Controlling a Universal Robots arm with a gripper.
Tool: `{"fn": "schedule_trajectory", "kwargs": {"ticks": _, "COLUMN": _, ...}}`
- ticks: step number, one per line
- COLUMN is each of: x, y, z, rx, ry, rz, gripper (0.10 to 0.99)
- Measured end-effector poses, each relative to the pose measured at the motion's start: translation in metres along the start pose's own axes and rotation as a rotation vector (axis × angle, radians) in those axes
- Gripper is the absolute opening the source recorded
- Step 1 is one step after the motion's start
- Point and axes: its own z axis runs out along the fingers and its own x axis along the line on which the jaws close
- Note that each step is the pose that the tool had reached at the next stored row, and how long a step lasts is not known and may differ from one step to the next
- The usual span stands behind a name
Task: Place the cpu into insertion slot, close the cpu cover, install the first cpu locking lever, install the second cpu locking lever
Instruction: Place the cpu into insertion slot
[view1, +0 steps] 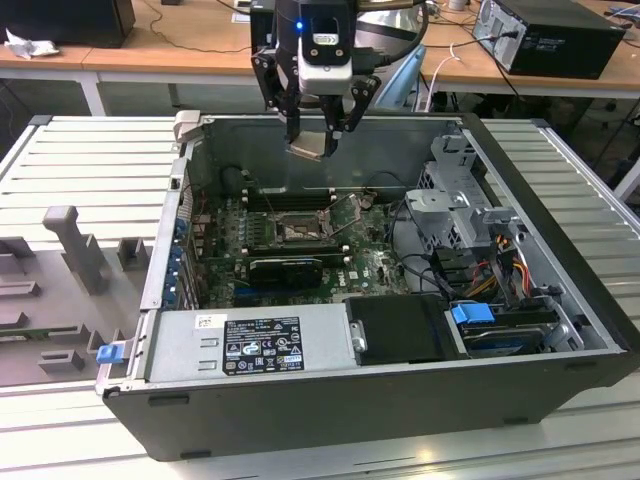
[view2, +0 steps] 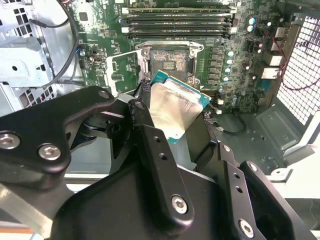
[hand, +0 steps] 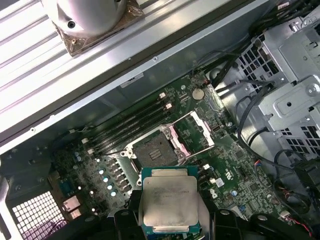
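Your gripper (view1: 314, 138) is clamping the chip (view1: 307, 151) by opposite edges, likely light, stiff and delicate underneath, with the socket (view1: 300, 230) sitting at six o'clock in the exterior view.

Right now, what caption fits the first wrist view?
Gripper holds the cpu short of the bare insertion slot, cpu cover open.

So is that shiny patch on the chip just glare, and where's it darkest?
Second wrist view: the cpu shows a bright, uneven glare patch on top. First wrist view: the same top looks matte grey. Exterior view: a blue light glows above the gripper, and the case interior is dimmer than the table around it.
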Motion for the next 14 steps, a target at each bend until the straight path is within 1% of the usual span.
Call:
{"fn": "schedule_trajectory", "kwargs": {"ticks": 8, "x": 0.0000, "y": 0.0000, "z": 0.0002, "rx": 0.000, "ry": -0.0032, "rz": 0.035, "gripper": 0.525}}
{"fn": "schedule_trajectory", "kwargs": {"ticks": 14, "x": 0.0000, "y": 0.0000, "z": 0.0003, "rx": -0.001, "ry": -0.0063, "rz": 0.070, "gripper": 0.525}}
